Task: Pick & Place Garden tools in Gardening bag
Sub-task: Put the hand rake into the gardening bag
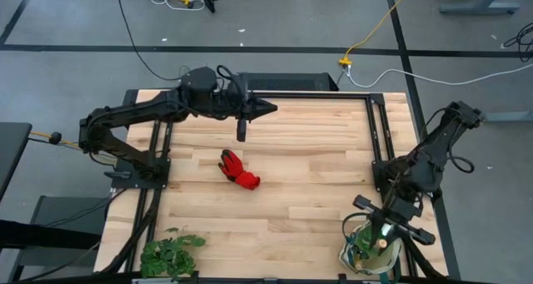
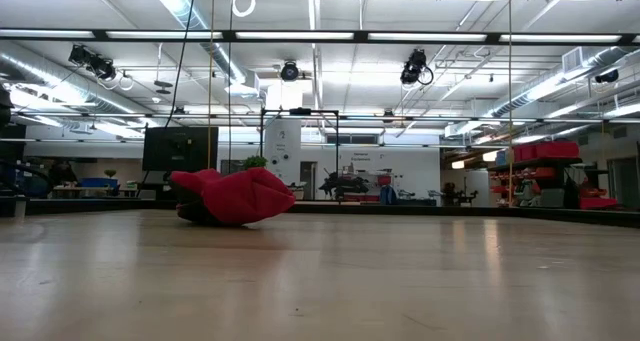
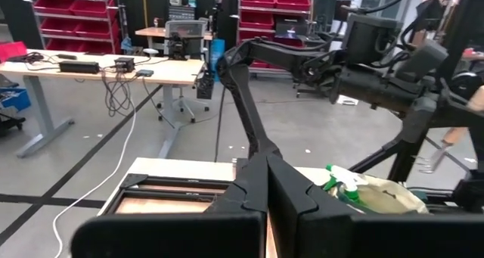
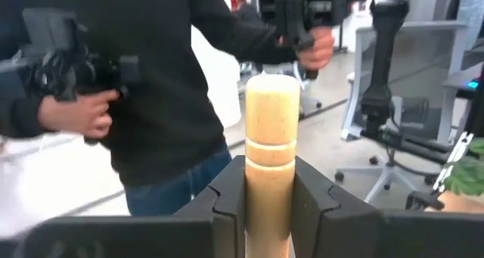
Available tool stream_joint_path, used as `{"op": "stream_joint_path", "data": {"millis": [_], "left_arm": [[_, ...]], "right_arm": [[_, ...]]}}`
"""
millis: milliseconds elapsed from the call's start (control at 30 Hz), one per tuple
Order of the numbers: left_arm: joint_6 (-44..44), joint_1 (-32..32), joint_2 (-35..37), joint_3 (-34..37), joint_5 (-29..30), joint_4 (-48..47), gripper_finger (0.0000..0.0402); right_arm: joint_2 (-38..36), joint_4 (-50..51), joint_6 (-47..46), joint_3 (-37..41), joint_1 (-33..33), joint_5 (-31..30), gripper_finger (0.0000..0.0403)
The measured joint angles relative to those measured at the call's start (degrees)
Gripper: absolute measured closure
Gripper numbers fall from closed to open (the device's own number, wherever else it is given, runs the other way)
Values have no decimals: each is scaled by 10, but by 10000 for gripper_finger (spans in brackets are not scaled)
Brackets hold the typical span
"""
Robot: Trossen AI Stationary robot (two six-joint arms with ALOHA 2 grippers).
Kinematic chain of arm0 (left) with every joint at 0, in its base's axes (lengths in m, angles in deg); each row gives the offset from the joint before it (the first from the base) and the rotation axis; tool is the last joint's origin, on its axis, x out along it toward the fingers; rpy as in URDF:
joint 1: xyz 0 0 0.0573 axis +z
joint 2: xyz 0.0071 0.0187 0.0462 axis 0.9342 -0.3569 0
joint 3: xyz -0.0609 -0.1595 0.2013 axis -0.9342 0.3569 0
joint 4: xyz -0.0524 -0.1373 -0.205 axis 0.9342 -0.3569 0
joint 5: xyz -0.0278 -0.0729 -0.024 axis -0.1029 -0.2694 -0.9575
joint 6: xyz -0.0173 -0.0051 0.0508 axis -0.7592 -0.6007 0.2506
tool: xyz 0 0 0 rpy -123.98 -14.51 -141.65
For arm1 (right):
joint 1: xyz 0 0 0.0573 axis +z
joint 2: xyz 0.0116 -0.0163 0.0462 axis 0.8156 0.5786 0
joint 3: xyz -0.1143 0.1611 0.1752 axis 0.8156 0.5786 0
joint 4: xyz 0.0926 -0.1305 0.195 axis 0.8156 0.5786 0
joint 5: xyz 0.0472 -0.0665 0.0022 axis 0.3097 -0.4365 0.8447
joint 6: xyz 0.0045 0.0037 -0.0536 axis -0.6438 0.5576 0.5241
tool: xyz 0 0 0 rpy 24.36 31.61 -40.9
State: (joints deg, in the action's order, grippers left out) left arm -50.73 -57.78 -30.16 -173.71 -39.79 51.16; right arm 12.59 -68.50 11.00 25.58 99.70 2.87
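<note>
A red glove lies palm-down on the wooden table near its middle; it also shows in the low view. The cream gardening bag stands at the near right corner, with a green spray bottle in it. My right gripper is over the bag, shut on a wooden tool handle; the tool's metal fork head shows in the left wrist view. My left gripper is shut and empty, above the table's far part, beyond the glove. The left wrist view shows its fingers closed together. My right gripper pinches the round wooden handle between its two fingers, a little below the handle's free end. The fingers lie across the handle. The handle stands upright, its free end up over the bag's mouth; its lower part shows in the left wrist view.
A leafy green plant bunch lies at the near left corner. Black frame rails run along the table's sides and far edge. A person holding hand controllers stands beyond the table's near side.
</note>
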Motion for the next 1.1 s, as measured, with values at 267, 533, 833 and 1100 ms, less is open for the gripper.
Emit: {"op": "stream_joint_path", "data": {"millis": [267,533,833,1100], "left_arm": [[-1,-18,0,0,0,-2,400],[-3,-23,0,0,0,-1,400],[-6,-23,0,0,0,-1,399],[-7,-23,0,0,0,-1,399]], "right_arm": [[0,40,10,0,12,-1,339],[0,40,10,0,12,-1,339],[-6,43,6,0,13,0,339],[-51,106,5,1,23,-1,339]]}}
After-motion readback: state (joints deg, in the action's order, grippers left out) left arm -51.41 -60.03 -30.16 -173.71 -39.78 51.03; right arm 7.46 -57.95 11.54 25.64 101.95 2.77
